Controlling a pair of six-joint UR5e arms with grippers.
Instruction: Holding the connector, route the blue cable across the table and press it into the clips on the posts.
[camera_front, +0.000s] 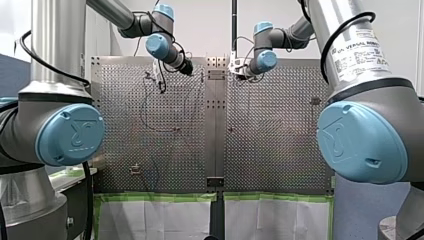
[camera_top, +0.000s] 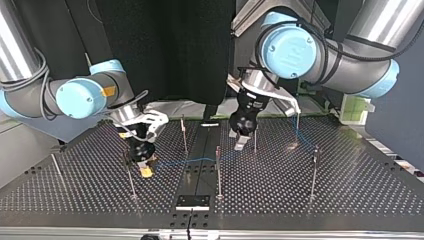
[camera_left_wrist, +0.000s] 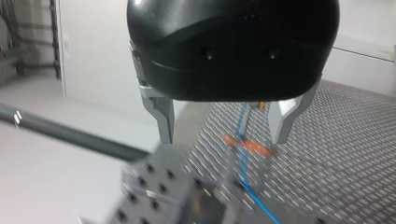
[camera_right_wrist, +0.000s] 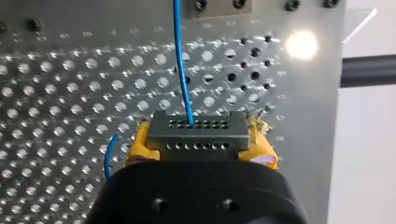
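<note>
As seen from the right wrist, holds the grey connector (camera_right_wrist: 198, 133) in my right gripper (camera_right_wrist: 201, 142), with yellow pads (camera_right_wrist: 142, 145) closed on both its ends and 2 rows of small holes facing outward. Sends the blue cable (camera_right_wrist: 183, 70) out of the upper row and straight away over the perforated table (camera_right_wrist: 70, 93), with a short blue bend showing beside 1 pad. In the top view, sits low at the view's left, tips on or just above the surface: cannot tell which. From there, runs the cable along the table toward the view's right, past 1 of the thin posts (camera_top: 218, 170) near the middle, then up at another post further to that side. Near the middle, my left gripper (camera_top: 241, 142), black with metal fingers (camera_left_wrist: 164, 119), just above the cable and beside a post. From the left wrist, jaws wide apart, gripping nothing; cable on the table below, between the 2 fingers and clear of both. Across the cable there, a blurred orange thing (camera_left_wrist: 247, 145), too smeared to name. In the front view, both grippers at the table's far end, 1 on either side of the centre seam (camera_front: 215, 130)
</note>
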